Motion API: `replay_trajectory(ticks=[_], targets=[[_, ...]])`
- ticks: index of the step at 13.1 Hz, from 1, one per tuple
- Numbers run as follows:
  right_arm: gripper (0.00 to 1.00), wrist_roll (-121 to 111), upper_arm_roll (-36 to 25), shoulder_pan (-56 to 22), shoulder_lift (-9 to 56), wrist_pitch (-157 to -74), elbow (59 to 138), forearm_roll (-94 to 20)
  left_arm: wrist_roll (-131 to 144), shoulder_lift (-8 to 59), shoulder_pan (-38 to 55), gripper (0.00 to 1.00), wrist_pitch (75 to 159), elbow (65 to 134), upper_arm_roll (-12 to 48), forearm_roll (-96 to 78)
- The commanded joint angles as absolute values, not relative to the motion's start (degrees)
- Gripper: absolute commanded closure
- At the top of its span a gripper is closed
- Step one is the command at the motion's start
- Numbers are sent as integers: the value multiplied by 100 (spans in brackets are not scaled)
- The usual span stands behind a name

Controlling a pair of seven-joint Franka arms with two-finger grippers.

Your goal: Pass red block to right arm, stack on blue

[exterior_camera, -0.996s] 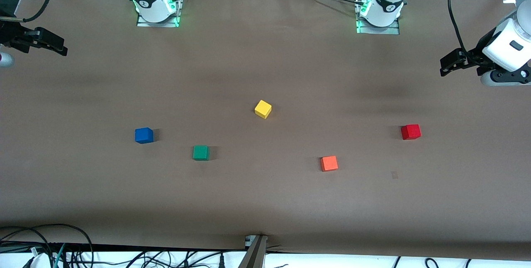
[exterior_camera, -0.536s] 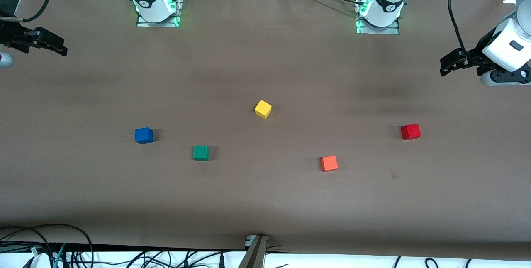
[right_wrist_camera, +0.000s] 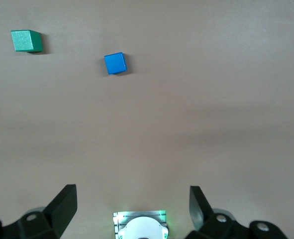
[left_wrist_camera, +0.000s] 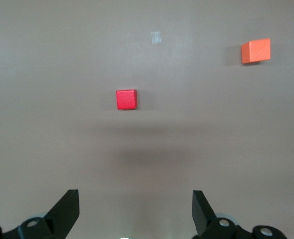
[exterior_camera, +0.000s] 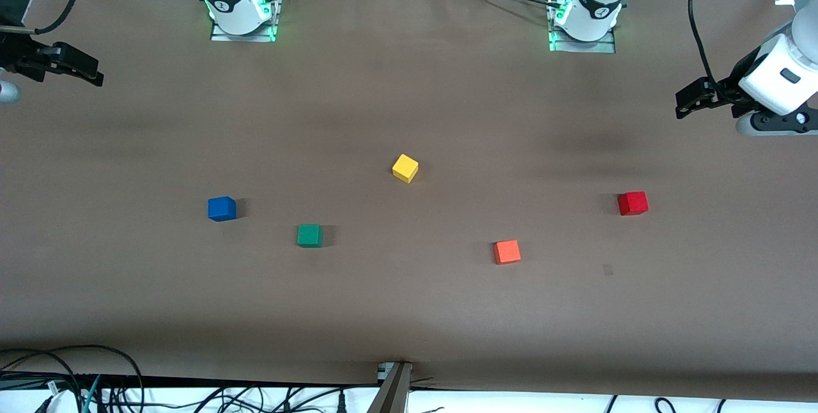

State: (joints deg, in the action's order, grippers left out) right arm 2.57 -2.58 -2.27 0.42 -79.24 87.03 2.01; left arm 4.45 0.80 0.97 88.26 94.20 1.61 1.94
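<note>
Barely anything has shifted since the earlier frames: only the left end effector [exterior_camera: 689, 101] has drifted a touch at its end of the tabletop [exterior_camera: 409, 311], and every cube sits where it was.

Front view: the red block [exterior_camera: 632, 202] rests on the tabletop toward the left arm's end, with the left end effector up in the air over bare tabletop closer to the bases. So the left arm is clearly the one in reach, and I'd guess the coming move is a reach toward the front camera and down. The right end effector [exterior_camera: 89, 74] waits over its own end, and the blue [exterior_camera: 222, 208] lies on that side, well apart from red.

Left wrist view: fingers spread wide, nothing between them, red block sitting square-ish ahead of the gap, orange cube [left_wrist_camera: 256, 51] off to one side.

Right wrist view: fingers apart and empty too, blue ahead, green cube [right_wrist_camera: 27, 41] beside it.
</note>
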Motion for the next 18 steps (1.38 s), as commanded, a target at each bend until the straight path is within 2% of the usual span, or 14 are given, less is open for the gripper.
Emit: replay_trajectory(ticks=[1, 4, 8, 14, 18], targets=[[0, 176, -220, -141, 114, -7884, 8552, 114, 334, 395, 18, 0, 8552, 9255, 176, 132], [0, 176, -220, -141, 141, -7884, 8552, 114, 316, 868, -114, 0, 8752, 9299, 158, 176], [0, 176, -220, -141, 149, -7884, 8543, 114, 142, 1739, -606, 0, 10271, 9614, 176, 123], [0, 202, -211, -141, 167, -7884, 8543, 114, -26, 1846, -624, 0, 13092, 11493, 202, 141], [0, 202, -211, -141, 193, -7893, 8543, 106, -26, 2363, -659, 0, 13841, 11637, 211, 185]])
